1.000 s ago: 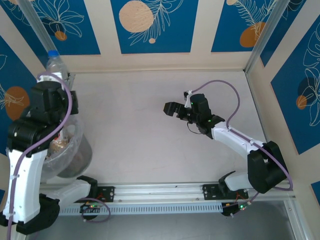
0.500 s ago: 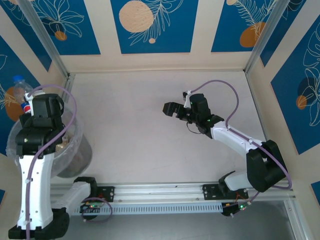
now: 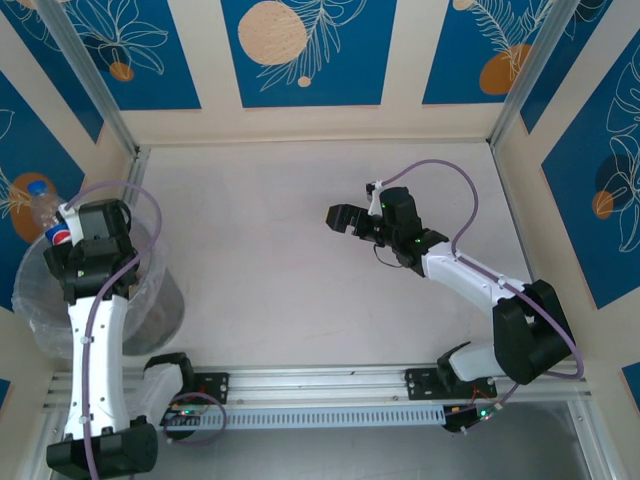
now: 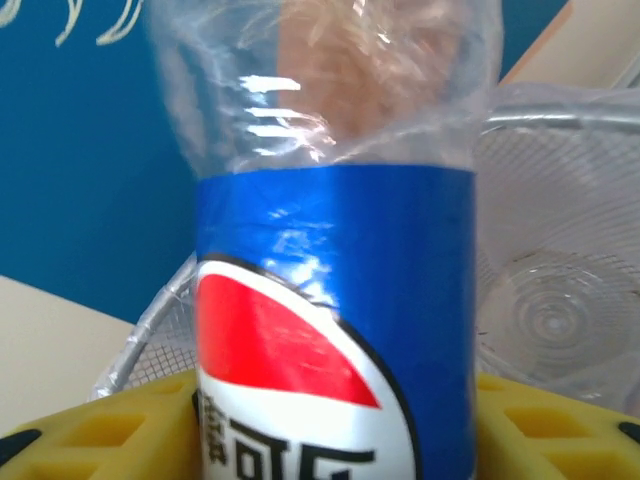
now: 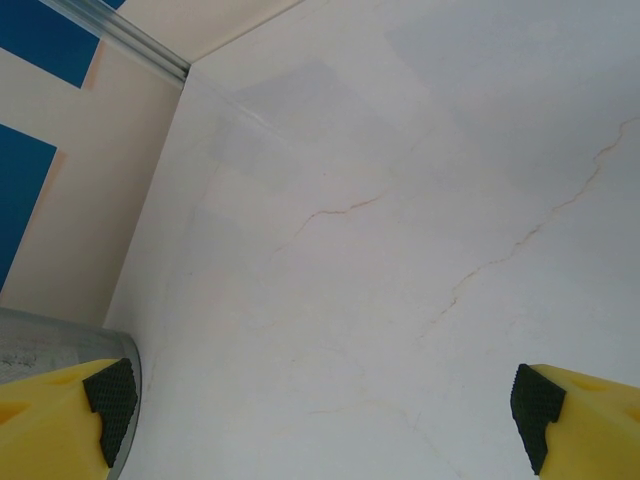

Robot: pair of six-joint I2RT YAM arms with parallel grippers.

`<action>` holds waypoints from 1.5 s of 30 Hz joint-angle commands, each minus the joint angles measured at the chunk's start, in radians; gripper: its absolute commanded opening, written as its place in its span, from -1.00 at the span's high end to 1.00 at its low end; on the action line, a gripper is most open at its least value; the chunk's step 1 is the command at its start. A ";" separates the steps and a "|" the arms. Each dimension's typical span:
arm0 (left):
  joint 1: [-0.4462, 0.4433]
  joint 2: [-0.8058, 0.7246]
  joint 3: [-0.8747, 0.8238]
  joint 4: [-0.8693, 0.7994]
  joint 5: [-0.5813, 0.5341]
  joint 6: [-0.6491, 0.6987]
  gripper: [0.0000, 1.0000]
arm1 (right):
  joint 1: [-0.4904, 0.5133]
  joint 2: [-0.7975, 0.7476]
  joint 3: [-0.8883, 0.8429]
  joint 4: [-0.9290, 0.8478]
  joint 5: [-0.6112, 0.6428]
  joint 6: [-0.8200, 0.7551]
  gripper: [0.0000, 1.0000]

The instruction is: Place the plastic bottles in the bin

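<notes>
My left tool (image 4: 335,432) holds a blue-labelled bottle (image 4: 335,250) above the bin (image 3: 165,308), ready to drop it; right tool (image 3: 337,217) wide.

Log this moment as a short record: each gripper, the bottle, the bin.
left gripper: above the bin, bottle between its fingers; whether it grips is unclear
bottle: clear plastic, blue label, blue cap, by the bin's far-left rim
bin: round, bag-lined, at the near left
right gripper: open, empty, above the table
</notes>
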 commanded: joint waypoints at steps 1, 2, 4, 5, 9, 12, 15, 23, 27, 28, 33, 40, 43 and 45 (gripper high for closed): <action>0.042 0.007 -0.007 0.076 -0.035 0.009 -0.39 | -0.005 0.001 0.024 0.001 -0.024 -0.023 -0.97; 0.048 0.015 0.003 0.067 -0.037 0.004 -0.44 | -0.006 0.002 0.024 0.001 -0.023 -0.023 -0.97; 0.049 0.030 0.035 0.043 -0.046 -0.009 -0.63 | -0.007 0.001 0.021 -0.003 -0.021 -0.024 -0.97; 0.049 0.036 0.054 0.032 -0.047 -0.010 -0.71 | -0.008 0.000 0.021 -0.004 -0.020 -0.024 -0.97; 0.050 0.060 0.159 -0.037 -0.054 -0.027 -0.95 | -0.011 -0.002 0.012 -0.006 -0.013 -0.023 -0.97; 0.046 0.066 0.232 -0.085 0.006 -0.045 -0.98 | -0.013 -0.003 0.016 -0.006 -0.013 -0.022 -0.97; 0.025 0.060 0.283 -0.125 0.095 -0.076 -0.99 | -0.015 -0.009 0.017 -0.016 -0.005 -0.023 -0.97; -0.259 0.058 0.340 -0.116 0.172 -0.165 -0.99 | -0.039 -0.062 -0.004 -0.048 0.075 -0.035 -0.99; -0.477 0.089 0.330 0.001 0.192 -0.164 -0.98 | -0.062 -0.090 -0.013 -0.076 0.127 -0.048 -0.99; -0.537 0.105 0.320 0.045 0.185 -0.145 -0.98 | -0.069 -0.097 -0.014 -0.088 0.140 -0.054 -0.99; -0.687 0.182 0.239 0.269 0.286 -0.021 -0.99 | -0.105 -0.157 -0.045 -0.112 0.222 -0.109 -0.99; -0.682 0.196 -0.047 0.619 0.400 0.071 -0.99 | -0.193 -0.240 -0.112 -0.110 0.364 -0.256 -0.99; -0.660 0.210 -0.174 0.739 0.421 0.108 -0.99 | -0.246 -0.259 -0.143 -0.106 0.397 -0.308 -0.99; -0.631 0.220 -0.237 0.788 0.421 0.103 -0.99 | -0.284 -0.263 -0.171 -0.093 0.414 -0.337 -0.99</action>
